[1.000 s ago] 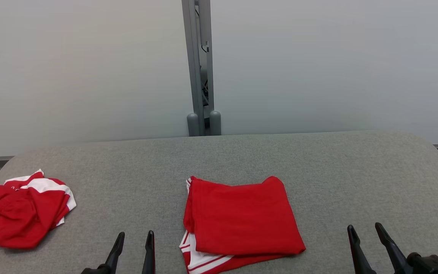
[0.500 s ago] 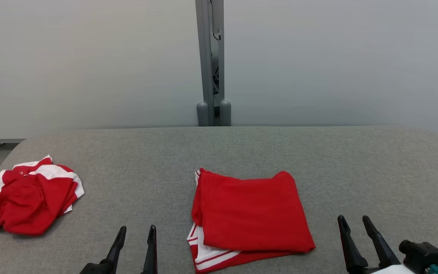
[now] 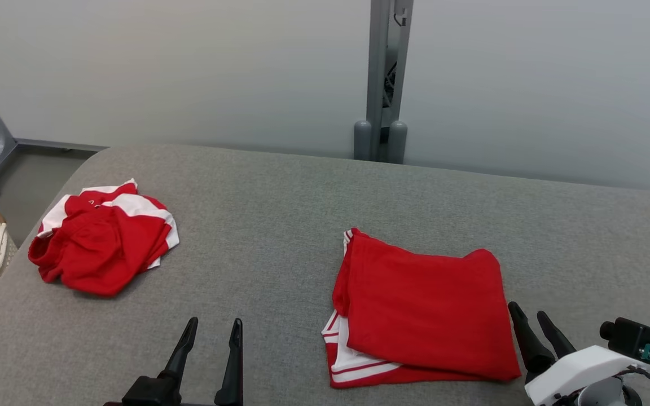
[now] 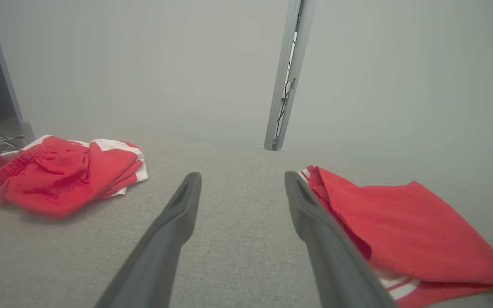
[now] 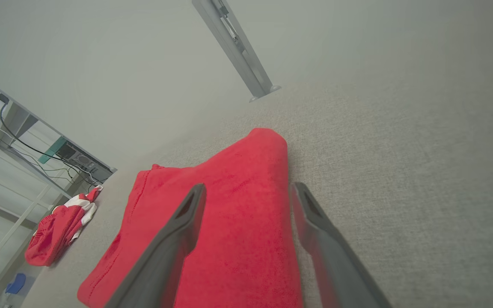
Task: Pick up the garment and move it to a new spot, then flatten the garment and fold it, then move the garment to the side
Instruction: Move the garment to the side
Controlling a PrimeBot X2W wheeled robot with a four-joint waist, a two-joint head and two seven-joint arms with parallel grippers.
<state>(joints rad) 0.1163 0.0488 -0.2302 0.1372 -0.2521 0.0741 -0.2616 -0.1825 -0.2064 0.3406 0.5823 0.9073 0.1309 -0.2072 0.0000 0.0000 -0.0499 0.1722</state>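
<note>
Item: red garment [image 3: 426, 316], folded, lay lower right of centre on the grey worktop [image 3: 280, 197]. Soft, light and limp; judged best pinched through all layers at the near edge. Left hand [image 3: 215, 322] and right hand [image 3: 527, 310] were both wide and empty.

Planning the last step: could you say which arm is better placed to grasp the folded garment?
Probably right: the right gripper, open, is at the edge of the folded garment; the left gripper is over bare table.
</note>
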